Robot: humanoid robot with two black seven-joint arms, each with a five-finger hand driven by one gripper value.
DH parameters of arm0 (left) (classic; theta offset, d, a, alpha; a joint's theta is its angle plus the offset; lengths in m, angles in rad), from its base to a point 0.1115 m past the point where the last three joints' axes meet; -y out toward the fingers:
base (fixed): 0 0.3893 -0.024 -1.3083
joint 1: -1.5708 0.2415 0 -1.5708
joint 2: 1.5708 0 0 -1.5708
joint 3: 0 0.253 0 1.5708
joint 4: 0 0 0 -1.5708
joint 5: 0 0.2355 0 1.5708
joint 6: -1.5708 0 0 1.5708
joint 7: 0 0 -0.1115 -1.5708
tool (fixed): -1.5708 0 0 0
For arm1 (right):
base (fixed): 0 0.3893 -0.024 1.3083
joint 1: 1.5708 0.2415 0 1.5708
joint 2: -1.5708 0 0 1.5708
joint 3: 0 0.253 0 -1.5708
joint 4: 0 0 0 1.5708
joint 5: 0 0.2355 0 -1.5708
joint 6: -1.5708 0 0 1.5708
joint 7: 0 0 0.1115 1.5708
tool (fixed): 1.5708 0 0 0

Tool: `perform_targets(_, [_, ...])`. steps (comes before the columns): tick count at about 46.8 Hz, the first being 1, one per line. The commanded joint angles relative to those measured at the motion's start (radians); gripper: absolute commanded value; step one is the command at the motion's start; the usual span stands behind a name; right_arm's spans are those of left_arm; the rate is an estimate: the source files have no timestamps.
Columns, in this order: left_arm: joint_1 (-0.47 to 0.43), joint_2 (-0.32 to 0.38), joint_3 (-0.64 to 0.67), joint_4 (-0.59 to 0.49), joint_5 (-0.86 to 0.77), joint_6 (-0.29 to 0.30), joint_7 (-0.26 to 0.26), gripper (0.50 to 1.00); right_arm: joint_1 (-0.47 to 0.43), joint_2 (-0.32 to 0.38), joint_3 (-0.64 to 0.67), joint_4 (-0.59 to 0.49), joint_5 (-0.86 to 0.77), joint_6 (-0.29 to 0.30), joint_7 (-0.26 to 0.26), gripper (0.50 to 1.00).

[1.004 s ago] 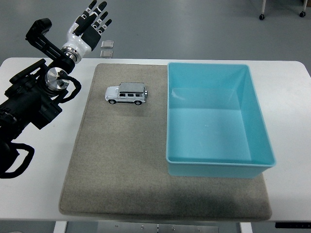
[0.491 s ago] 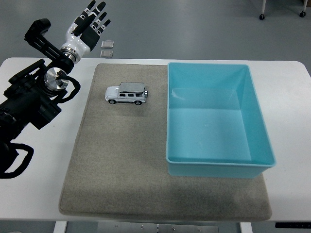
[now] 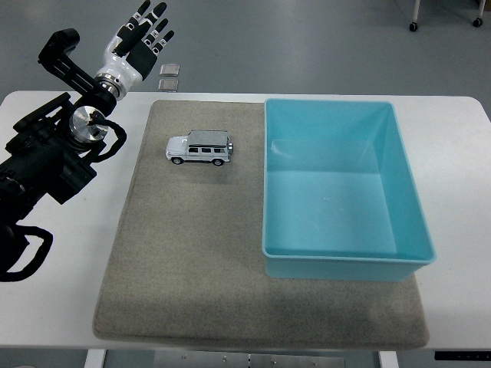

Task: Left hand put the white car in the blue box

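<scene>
A small white car [image 3: 199,148] stands on its wheels on the grey mat [image 3: 192,253], near the mat's far left part, nose pointing left. To its right sits the blue box [image 3: 418,222], open and with nothing inside. My left hand [image 3: 141,40] is raised beyond the table's far left edge, fingers spread and holding nothing. It is well up and to the left of the car, with a clear gap between them. The black left arm [image 3: 46,161] runs along the picture's left side.
The white table [image 3: 65,307] carries the mat and the box. Two small grey squares [image 3: 169,77] lie on the floor just past the table's far edge. The right arm does not show.
The left hand has barely moved. The car and the box have not moved.
</scene>
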Motion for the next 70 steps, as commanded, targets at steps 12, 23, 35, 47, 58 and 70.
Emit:
perform_targets(12, [0.000,0.016,0.002,0.011,0.006,0.004,-0.001,1.000,0.000,0.000,0.000,0.000,0.000,0.001,0.000,0.936])
perform_targets(23, [-0.005,0.025,0.015,0.011,0.009,0.024,-0.001,1.000,0.000,0.000,0.000,0.000,0.000,0.001,0.000,0.936])
perform_targets(35, [-0.020,0.085,0.023,-0.026,0.012,0.050,0.005,0.999,0.000,0.000,0.000,0.000,0.000,-0.001,0.000,0.936])
perform_targets(47, [-0.025,0.109,0.112,-0.063,0.220,0.056,0.000,0.999,0.000,0.000,0.000,0.000,0.000,0.001,0.000,0.936])
perform_targets(58, [-0.051,0.135,0.123,-0.172,0.470,0.097,0.002,0.999,0.000,0.000,0.000,0.000,0.000,-0.001,0.000,0.936])
perform_targets(70, [-0.060,0.158,0.144,-0.293,0.852,0.086,0.008,0.999,0.000,0.000,0.000,0.000,0.000,-0.001,0.000,0.936])
